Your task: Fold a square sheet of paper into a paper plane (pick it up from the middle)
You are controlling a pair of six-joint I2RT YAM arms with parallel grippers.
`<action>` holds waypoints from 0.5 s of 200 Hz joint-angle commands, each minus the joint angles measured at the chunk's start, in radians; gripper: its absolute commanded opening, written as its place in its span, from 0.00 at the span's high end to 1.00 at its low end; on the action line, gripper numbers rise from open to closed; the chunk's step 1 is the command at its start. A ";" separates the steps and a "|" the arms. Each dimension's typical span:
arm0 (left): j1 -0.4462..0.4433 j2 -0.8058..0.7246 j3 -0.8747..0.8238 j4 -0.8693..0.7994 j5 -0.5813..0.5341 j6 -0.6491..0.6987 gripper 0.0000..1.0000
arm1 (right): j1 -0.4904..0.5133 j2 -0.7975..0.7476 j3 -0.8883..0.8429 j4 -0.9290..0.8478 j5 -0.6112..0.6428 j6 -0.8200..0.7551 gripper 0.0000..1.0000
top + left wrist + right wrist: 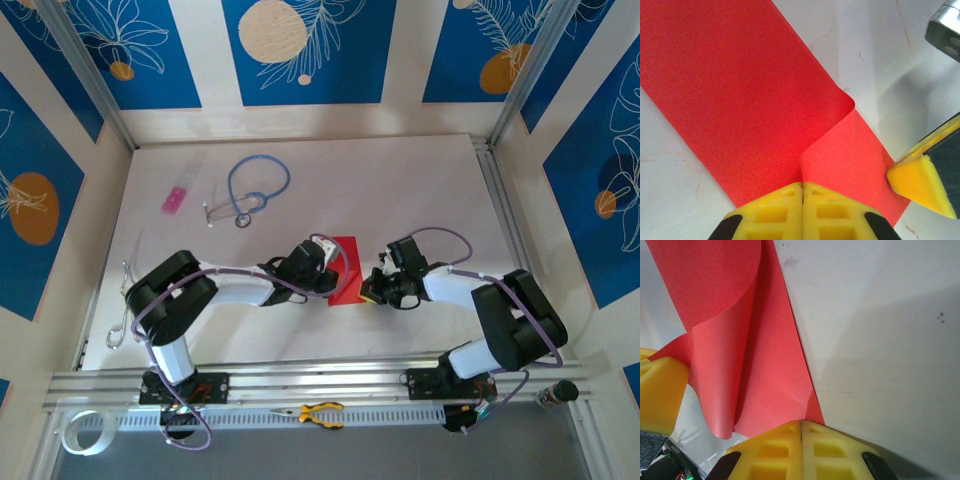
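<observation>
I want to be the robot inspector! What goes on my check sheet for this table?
Surface: white table with faint marks.
Job's things: red square sheet of paper between the two arms, one flap curled up, not a plane yet.
Clutter: stethoscope, pink item, pliers, tape roll.
Grippers: left gripper, fingers shut on the sheet's lifted fold; right gripper, fingers shut at the sheet's edge, grip unclear.
Cables: purple cables looped along both arms.
Surroundings: blue leaf-patterned panels.
</observation>
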 commanded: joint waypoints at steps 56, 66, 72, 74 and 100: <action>0.013 0.005 0.012 -0.026 -0.056 0.057 1.00 | -0.006 0.018 -0.005 -0.094 0.029 -0.005 1.00; 0.013 0.009 0.016 -0.026 -0.057 0.053 1.00 | -0.005 0.018 -0.003 -0.094 0.029 -0.005 1.00; 0.013 0.010 0.017 -0.028 -0.063 0.049 1.00 | -0.006 0.020 -0.004 -0.096 0.029 -0.005 1.00; 0.013 0.010 0.018 -0.029 -0.064 0.048 1.00 | -0.006 0.020 -0.004 -0.095 0.029 -0.005 1.00; 0.014 0.016 0.019 -0.016 -0.076 0.048 1.00 | -0.006 0.016 -0.002 -0.097 0.030 -0.006 1.00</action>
